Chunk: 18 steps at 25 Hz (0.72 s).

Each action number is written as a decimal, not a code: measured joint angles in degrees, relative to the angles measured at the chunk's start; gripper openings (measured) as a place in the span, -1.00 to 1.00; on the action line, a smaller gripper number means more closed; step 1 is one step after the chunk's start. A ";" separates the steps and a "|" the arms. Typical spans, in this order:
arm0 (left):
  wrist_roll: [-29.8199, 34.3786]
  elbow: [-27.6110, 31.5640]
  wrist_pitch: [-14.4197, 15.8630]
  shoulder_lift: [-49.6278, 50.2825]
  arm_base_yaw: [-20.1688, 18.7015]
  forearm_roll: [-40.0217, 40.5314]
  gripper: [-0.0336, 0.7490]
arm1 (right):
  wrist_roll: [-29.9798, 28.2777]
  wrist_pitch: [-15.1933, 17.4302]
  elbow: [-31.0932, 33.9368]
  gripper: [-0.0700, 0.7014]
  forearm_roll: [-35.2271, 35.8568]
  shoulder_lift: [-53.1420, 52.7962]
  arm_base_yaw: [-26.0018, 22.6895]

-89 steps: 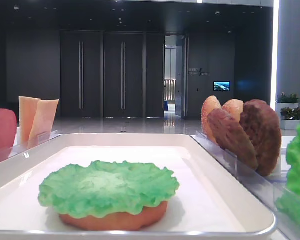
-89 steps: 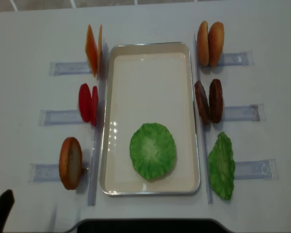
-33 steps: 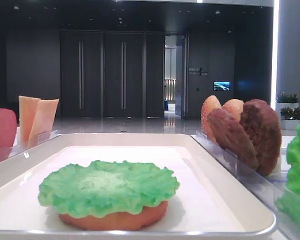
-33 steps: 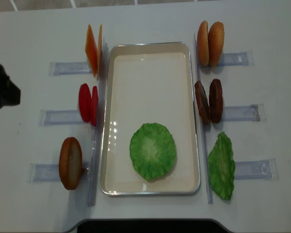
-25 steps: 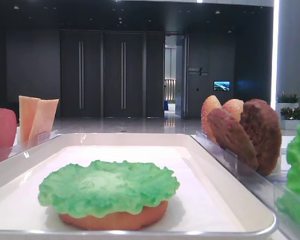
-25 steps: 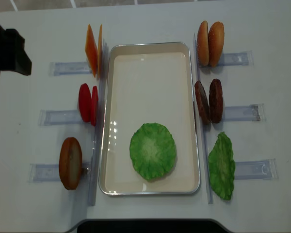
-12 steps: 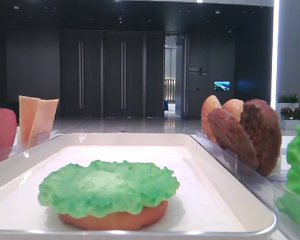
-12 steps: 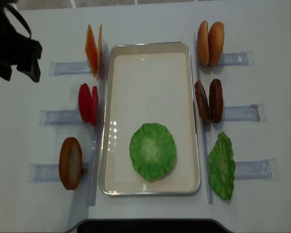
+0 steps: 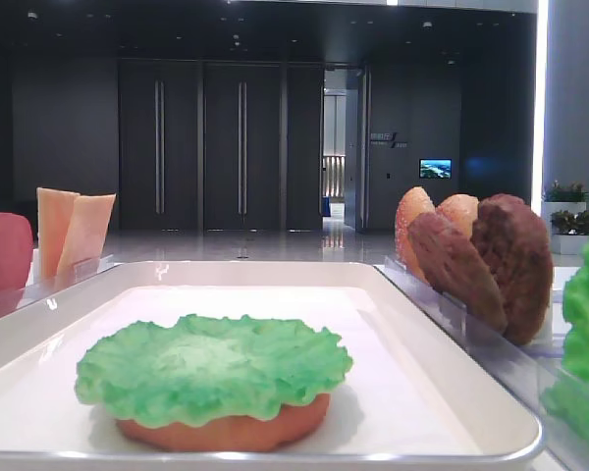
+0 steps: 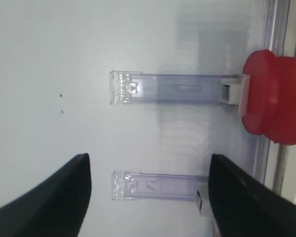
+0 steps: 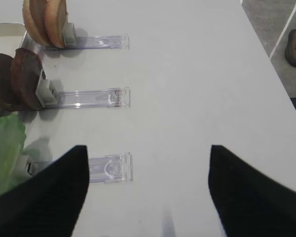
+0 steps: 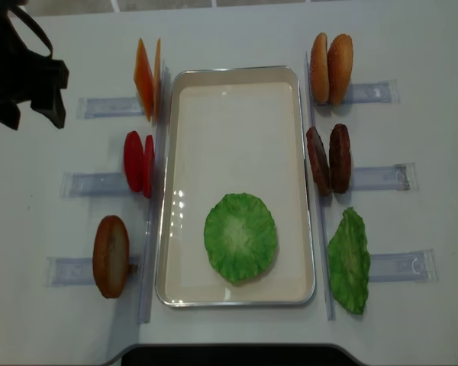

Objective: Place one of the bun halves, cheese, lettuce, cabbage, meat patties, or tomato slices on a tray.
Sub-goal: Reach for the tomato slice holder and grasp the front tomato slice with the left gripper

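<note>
Left end effector (image 10: 147, 197) is being held spread wide and empty above the bench (image 12: 30, 191), at about ten o'clock from the tray (image 12: 237, 73). The right end effector (image 11: 147, 192) is likewise parted, grasping nothing. A reach toward the next ingredient appears to be in hand: the tomato slices (image 12: 138, 162), standing upright at the tray's nine o'clock, are being framed by the left wrist camera. Lettuce (image 12: 240, 237) over a bun half (image 9: 226, 430) is already lying at the tray's six o'clock. Next, descent, alignment across a slice and closing are being called for. No legible writing is being shown.
</note>
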 joint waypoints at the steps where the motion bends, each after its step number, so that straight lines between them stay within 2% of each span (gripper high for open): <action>1: -0.48 -0.02 0.00 0.00 -0.96 0.00 0.53 | 0.00 0.00 0.00 0.44 0.00 0.00 0.00; 8: -6.47 -0.32 -0.12 0.70 -9.38 0.13 0.54 | 0.00 0.00 0.00 0.44 0.00 0.00 0.00; 14: -13.65 -0.32 -0.32 5.06 -16.21 0.70 0.54 | 0.02 0.00 0.00 0.44 0.00 0.00 0.00; 18: -18.39 -0.32 -1.23 8.24 -19.21 0.87 0.54 | 0.02 0.00 0.00 0.44 0.00 0.00 0.00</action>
